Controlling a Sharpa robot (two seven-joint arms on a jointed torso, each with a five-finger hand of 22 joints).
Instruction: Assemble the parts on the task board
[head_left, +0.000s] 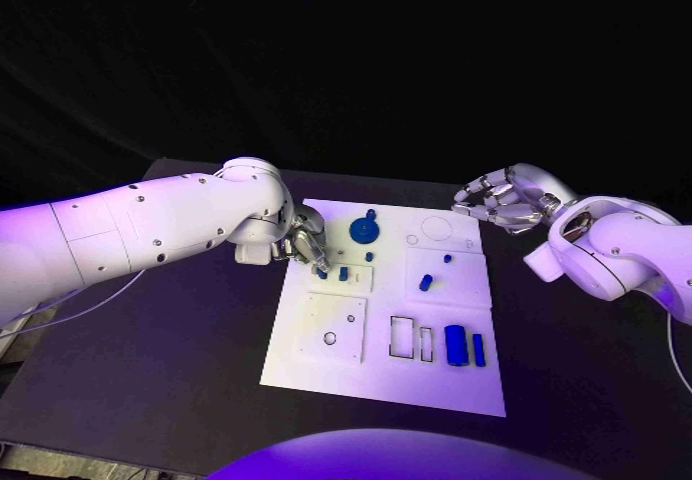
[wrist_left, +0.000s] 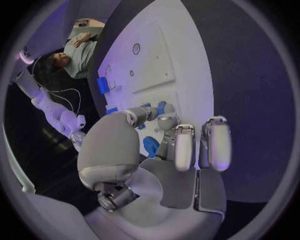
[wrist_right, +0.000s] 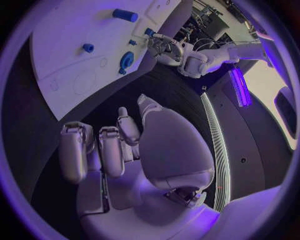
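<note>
The left hand (head_left: 304, 244) sits at the board's (head_left: 378, 380) left edge, fingers on a small blue peg (head_left: 342, 272) — hold uncertain. The right hand (head_left: 502, 203) hovers curled, empty — beyond the smooth white board's far right corner.

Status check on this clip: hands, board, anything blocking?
Left hand down at the task board's left edge, grip unclear. Right hand off the board, holding nothing. Blue parts on the board. Nothing blocking.
</note>
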